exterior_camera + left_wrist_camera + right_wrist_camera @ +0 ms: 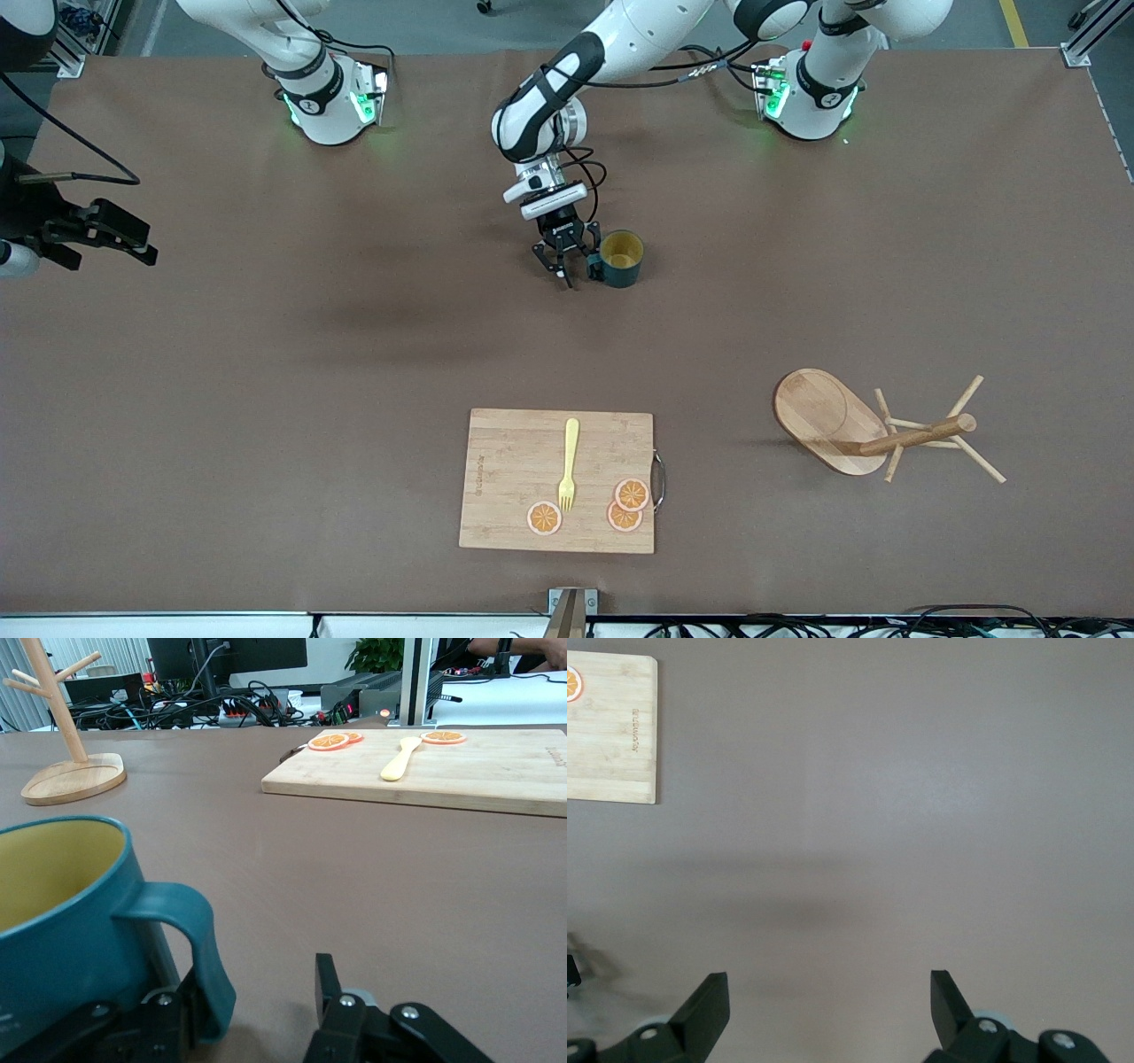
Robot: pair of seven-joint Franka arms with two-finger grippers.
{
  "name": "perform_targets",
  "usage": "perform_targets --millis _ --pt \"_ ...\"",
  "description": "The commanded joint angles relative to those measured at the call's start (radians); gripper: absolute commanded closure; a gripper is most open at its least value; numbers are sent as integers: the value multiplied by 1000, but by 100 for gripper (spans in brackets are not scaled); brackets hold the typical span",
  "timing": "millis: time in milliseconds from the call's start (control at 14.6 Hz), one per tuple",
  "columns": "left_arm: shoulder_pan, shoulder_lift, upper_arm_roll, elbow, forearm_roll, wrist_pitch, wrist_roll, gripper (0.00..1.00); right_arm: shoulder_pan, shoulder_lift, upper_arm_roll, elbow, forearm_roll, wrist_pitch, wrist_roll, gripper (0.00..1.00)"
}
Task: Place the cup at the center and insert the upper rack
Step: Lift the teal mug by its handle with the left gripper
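The dark teal cup (622, 258) with a yellow inside stands upright on the brown table, near the middle and toward the arms' bases. Its handle points at my left gripper (572, 268). That gripper is down at the table beside the cup, half open and closing. In the left wrist view the cup (62, 912) fills the corner, and its handle (190, 939) lies against one finger of the left gripper (257, 997). The wooden mug tree (833, 424) stands upright toward the left arm's end, nearer the front camera; it also shows in the left wrist view (73, 775). My right gripper (133, 248) waits open and empty at the right arm's end, over bare table (828, 983).
A rectangular bamboo cutting board (558, 478) lies near the front edge with a yellow fork (568, 465) and three orange slices (625, 505) on it. It also shows in the left wrist view (443, 771); its corner shows in the right wrist view (611, 735).
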Motion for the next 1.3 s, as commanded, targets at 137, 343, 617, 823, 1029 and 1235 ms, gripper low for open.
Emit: perform_targets --millis 137,343,617,823,1029,1235 --pt "12 -2 1 11 10 17 -11 85 3 -13 1 -16 -16 8 6 0" --pt "20 -8 -1 26 -15 26 -8 100 6 -14 1 -15 -14 8 6 0" --pt "52 -38 -10 68 -82 69 89 100 2 -22 -1 10 -10 -24 5 0" --pt "70 -103 -10 127 -247 69 267 100 9 -22 2 16 -16 -26 2 0" --pt "107 -181 -11 178 -410 72 450 100 8 -22 1 21 -14 -25 6 0" --pt "174 -287 -10 192 -590 130 614 100 9 -19 -1 33 -10 -17 5 0"
